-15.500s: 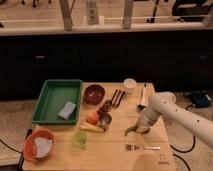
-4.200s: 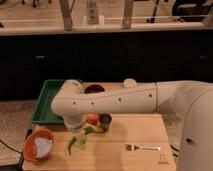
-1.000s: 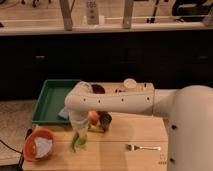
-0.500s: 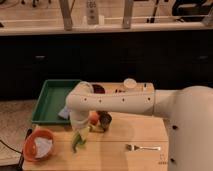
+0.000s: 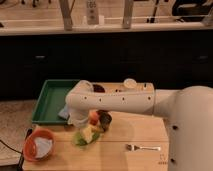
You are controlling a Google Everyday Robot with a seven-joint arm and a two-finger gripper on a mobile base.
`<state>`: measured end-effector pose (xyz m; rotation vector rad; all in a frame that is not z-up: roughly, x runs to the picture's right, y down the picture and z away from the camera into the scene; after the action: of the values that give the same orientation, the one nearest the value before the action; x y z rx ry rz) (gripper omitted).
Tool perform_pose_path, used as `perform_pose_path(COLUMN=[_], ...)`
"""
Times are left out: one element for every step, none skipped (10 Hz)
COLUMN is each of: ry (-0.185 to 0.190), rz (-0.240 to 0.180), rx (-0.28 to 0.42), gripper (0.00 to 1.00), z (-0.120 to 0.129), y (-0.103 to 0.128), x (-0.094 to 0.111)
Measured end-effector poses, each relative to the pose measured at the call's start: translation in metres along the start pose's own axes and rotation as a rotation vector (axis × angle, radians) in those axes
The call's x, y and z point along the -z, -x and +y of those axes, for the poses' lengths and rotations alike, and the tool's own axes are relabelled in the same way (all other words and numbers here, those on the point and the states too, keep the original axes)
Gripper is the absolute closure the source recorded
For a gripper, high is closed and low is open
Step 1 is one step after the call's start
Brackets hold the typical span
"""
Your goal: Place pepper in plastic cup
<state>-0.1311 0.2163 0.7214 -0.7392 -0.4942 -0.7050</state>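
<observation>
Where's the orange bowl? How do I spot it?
Find the wooden table, then the green tray at its left. Just in front of the tray, left of the gripper hanging over the plastic cup, sits the bowl: the only orange dish, with something white inside.

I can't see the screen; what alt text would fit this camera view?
A white robot arm reaches left across a wooden table, its hand low over a light-green plastic cup with a green pepper. Nearby: green tray, orange bowl, dark metal cup, fork.
</observation>
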Motion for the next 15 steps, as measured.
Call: perform_pose_path(ry=[-0.001,-0.005,-0.01,-0.014,-0.02,-0.027,-0.028,-0.028,-0.028,-0.028,-0.029,-0.028,-0.028,-0.028,-0.028], rz=[0.0,-0.002,-0.003,-0.006,-0.008,-0.01,-0.011,-0.011,-0.011,-0.011,-0.011,-0.011,-0.011,-0.011,-0.011], rx=[0.004,0.007,0.012,0.017,0.021,0.024,0.022,0.023,0.025,0.024,0.023,0.024,0.025,0.025,0.025], gripper=[0.2,0.2,0.2,0.2,0.2,0.2,0.2,0.2,0.2,0.2,0.2,0.2,0.2,0.2,0.2], z=[-0.001,-0.002,-0.003,-0.003,-0.005,-0.006,-0.005,-0.006,-0.006,-0.006,-0.006,-0.006,-0.006,-0.006,-0.006], y=[0.0,-0.001,-0.003,-0.003,-0.004,-0.005,-0.006,-0.005,-0.004,-0.005,-0.005,-0.005,-0.004,-0.004,-0.004], x=[0.002,0.004,0.007,0.009,0.012,0.014,0.014,0.014,0.014,0.014,0.014,0.014,0.014,0.014,0.014])
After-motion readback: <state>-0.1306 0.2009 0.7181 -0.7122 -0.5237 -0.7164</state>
